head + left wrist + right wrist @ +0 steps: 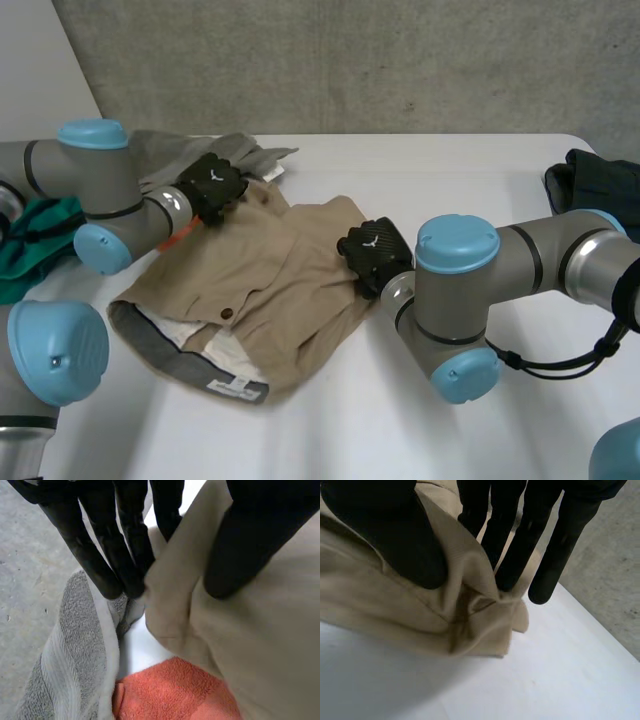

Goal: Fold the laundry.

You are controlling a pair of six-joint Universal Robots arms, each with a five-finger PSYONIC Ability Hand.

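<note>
The tan shorts (pixel 270 290) lay spread over the centre-left of the head view on the white table (pixel 470 180). The waistband sat toward the lower left of the frame, grey lining open and a dark button (pixel 228 314) showing. At the garment's upper-left corner the left hand (pixel 212 188) was down on the cloth. Its wrist view showed the grip: fingers (pixel 125 550) on one side, thumb on the other, pinching a fold of tan fabric between them. Just beside those fingertips lay a grey towel (pixel 75 650), and an orange towel (pixel 175 692) lay right against the shorts' edge. Over at the middle of the head frame, the right hand (pixel 375 255) had the shorts' right-hand edge. In its own wrist view the thumb (pixel 390 535) pressed on top of the cloth while the fingers stood behind a raised ridge of it, clamping that ridge tight. A green cloth (pixel 35 240) lay at the frame's left edge, and a dark garment (pixel 595 185) at its right edge, well apart from the shorts.
</note>
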